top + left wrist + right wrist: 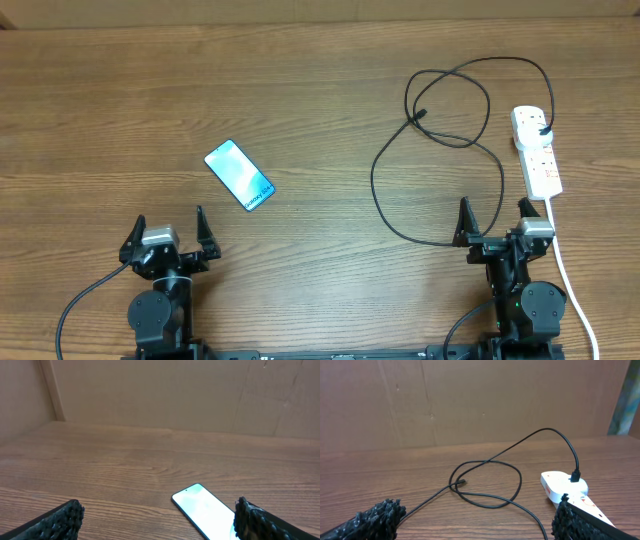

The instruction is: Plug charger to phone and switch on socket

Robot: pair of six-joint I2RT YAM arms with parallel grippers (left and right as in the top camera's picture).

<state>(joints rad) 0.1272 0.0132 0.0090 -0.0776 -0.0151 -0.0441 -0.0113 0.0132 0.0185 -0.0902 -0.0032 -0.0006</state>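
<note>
Ahead of the right gripper (494,205), the charger (373,178) lies on the table (300,100) in loose black loops. Its nearest curve passes just beside that gripper's left finger. The charger's small connector tip (421,114) rests loose on the wood farther ahead and to the left, touching nothing but its own cable. Its plug (541,128) sits in an outlet at the far end of the socket (538,160).

This white strip lies lengthwise ahead of the right gripper and off to its right, its near end just past the right finger. A thick white cord (567,272) runs back from that end along the right side of the arm.

The phone (239,175) lies flat, screen up and lit, ahead of the left gripper (168,218) and a little to its right, set diagonally and well apart from the cable.

Both grippers hover well above the table with fingers spread wide and nothing between them. A brown cardboard wall (470,400) stands beyond the table.
</note>
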